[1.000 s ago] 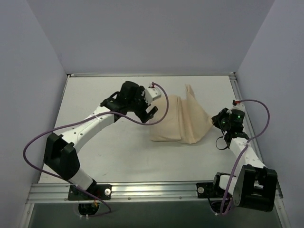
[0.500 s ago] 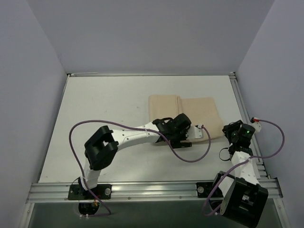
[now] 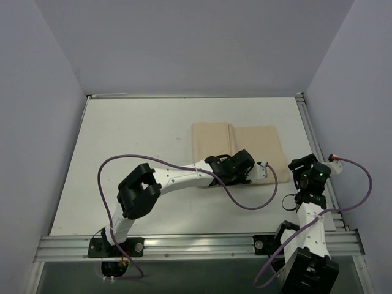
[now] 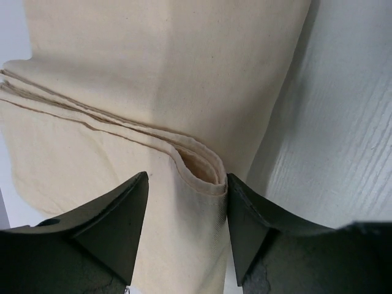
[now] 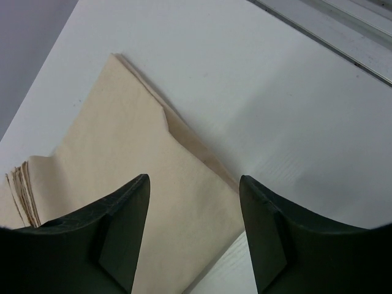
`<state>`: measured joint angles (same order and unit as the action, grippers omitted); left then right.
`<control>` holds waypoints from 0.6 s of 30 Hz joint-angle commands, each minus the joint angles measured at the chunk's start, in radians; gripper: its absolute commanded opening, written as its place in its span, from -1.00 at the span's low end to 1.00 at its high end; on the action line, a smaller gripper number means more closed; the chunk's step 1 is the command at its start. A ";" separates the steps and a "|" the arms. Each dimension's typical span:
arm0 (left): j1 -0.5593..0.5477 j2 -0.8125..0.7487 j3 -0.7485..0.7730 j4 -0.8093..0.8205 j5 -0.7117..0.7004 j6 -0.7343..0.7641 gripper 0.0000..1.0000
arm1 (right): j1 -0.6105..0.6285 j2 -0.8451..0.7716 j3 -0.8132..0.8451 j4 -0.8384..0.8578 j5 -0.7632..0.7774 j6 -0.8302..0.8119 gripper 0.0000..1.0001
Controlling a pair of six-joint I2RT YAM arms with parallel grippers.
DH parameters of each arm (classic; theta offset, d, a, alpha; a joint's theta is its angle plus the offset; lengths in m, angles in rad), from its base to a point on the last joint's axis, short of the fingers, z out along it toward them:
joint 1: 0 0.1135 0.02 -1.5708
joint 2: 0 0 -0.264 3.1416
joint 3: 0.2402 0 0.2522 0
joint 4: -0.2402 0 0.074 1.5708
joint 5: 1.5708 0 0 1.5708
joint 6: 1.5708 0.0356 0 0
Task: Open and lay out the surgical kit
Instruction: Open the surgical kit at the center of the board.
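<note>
The surgical kit is a beige cloth wrap (image 3: 211, 138) lying flat and folded shut at the middle right of the table. My left gripper (image 3: 243, 173) is down at the wrap's near edge. In the left wrist view it (image 4: 187, 208) is open and straddles a folded corner of the cloth (image 4: 199, 165), with the right finger (image 4: 245, 220) against the fold. My right gripper (image 3: 298, 166) sits just right of the wrap. In the right wrist view it (image 5: 195, 208) is open above the cloth's right corner (image 5: 122, 141) and holds nothing.
A metal rail (image 3: 184, 245) runs along the near edge of the white table (image 3: 135, 135), and another rail (image 3: 315, 147) runs down the right side next to my right arm. Grey walls enclose the left, back and right. The left arm's purple cable (image 3: 245, 205) loops over the table near the wrap.
The cloth flap held up by my right gripper now lies flat. The right gripper opened and drew back right. My left arm swung to the wrap's near edge and its jaws narrowed.
</note>
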<state>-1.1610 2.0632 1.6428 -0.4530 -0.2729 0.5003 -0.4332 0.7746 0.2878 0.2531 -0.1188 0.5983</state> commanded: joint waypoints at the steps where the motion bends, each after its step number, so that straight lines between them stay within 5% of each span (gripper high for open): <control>1: 0.001 -0.009 0.068 -0.036 0.024 -0.035 0.22 | -0.007 0.026 0.021 0.024 -0.045 -0.014 0.12; 3: 0.001 -0.015 0.065 -0.039 0.026 -0.039 -0.07 | -0.007 0.064 0.021 0.047 -0.071 -0.014 0.12; 9: 0.003 -0.047 0.068 -0.111 0.043 -0.074 -0.52 | -0.004 0.143 0.013 0.118 -0.134 -0.023 0.12; 11: 0.009 -0.072 0.061 -0.118 0.031 -0.095 -0.94 | -0.003 0.185 0.014 0.153 -0.174 -0.028 0.11; 18: 0.231 -0.273 -0.043 -0.059 0.070 -0.227 -0.95 | 0.073 0.347 0.079 0.196 -0.211 -0.060 0.09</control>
<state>-1.0744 1.9419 1.6150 -0.5278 -0.2195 0.3733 -0.4004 1.0760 0.3035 0.3870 -0.2874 0.5705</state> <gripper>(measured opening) 0.062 0.548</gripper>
